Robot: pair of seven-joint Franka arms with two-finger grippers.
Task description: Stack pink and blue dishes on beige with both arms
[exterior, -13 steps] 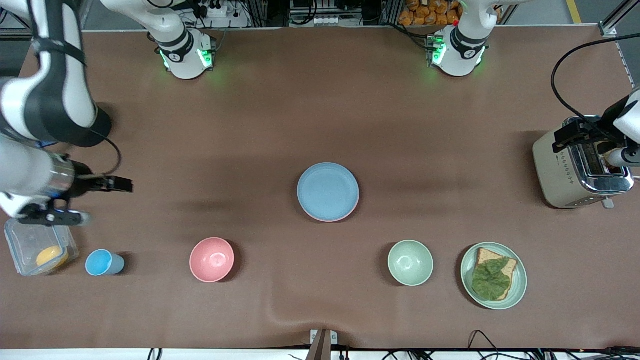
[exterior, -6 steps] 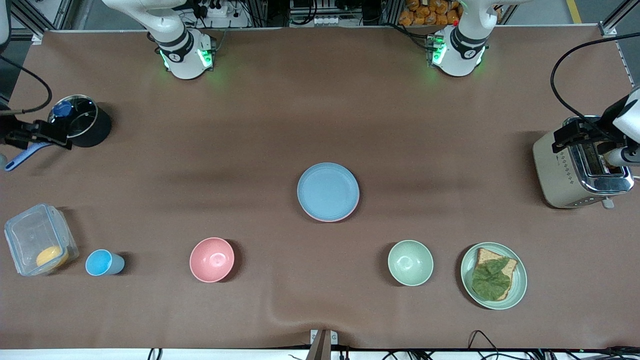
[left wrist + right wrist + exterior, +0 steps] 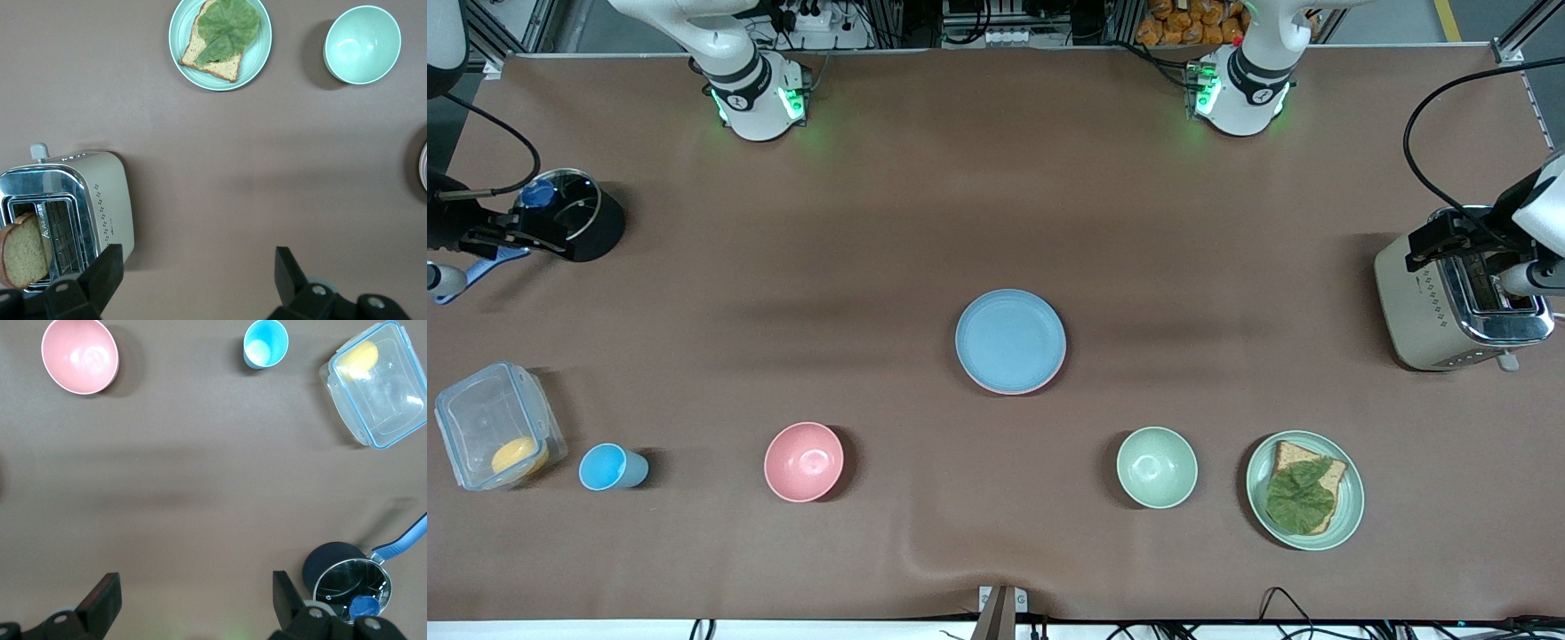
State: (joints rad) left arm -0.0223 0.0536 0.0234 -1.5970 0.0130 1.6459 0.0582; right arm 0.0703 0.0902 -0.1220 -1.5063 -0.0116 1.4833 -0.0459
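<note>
The blue plate (image 3: 1010, 339) lies mid-bench on top of the pink plate (image 3: 1021, 388), of which only a thin crescent of rim shows at the edge nearer the front camera. No beige plate can be seen; it may sit hidden underneath. The stack looks slightly offset, so a nudge could slide the top plate off. The left end effector (image 3: 1467, 252) hangs over the toaster (image 3: 1427, 302), fingers spread and empty. The right end effector (image 3: 494, 238) hangs over the lidded saucepan (image 3: 574, 213), likewise spread and empty. A descent there risks striking either appliance.
</note>
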